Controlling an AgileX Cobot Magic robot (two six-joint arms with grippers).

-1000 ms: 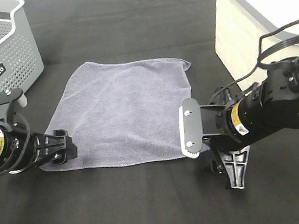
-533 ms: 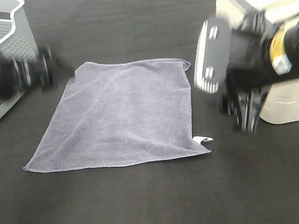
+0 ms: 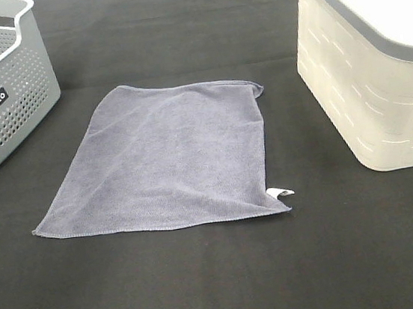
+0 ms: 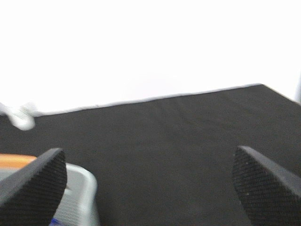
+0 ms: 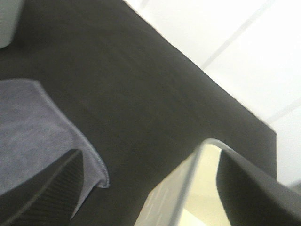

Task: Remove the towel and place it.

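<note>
The towel (image 3: 162,160) is a grey-lavender rectangle lying flat on the black table, with a small white tag (image 3: 280,191) at its near right corner. Neither arm shows in the exterior high view. In the left wrist view my left gripper (image 4: 150,188) is open, its two black fingers (image 4: 33,186) wide apart over bare table with nothing between them. My right gripper (image 5: 148,188) is open too and holds nothing. One corner of the towel (image 5: 28,127) shows in the right wrist view, beside one finger.
A perforated grey basket (image 3: 2,89) stands at the far left, its rim (image 4: 80,188) also in the left wrist view. A white bin with a grey lid (image 3: 369,67) stands at the right; its edge (image 5: 188,183) shows between the right fingers.
Both arms, which were at the towel's near corners a second ago, have pulled up and back out of the exterior high view. The towel stays flat, its tagged corner now uncovered.
</note>
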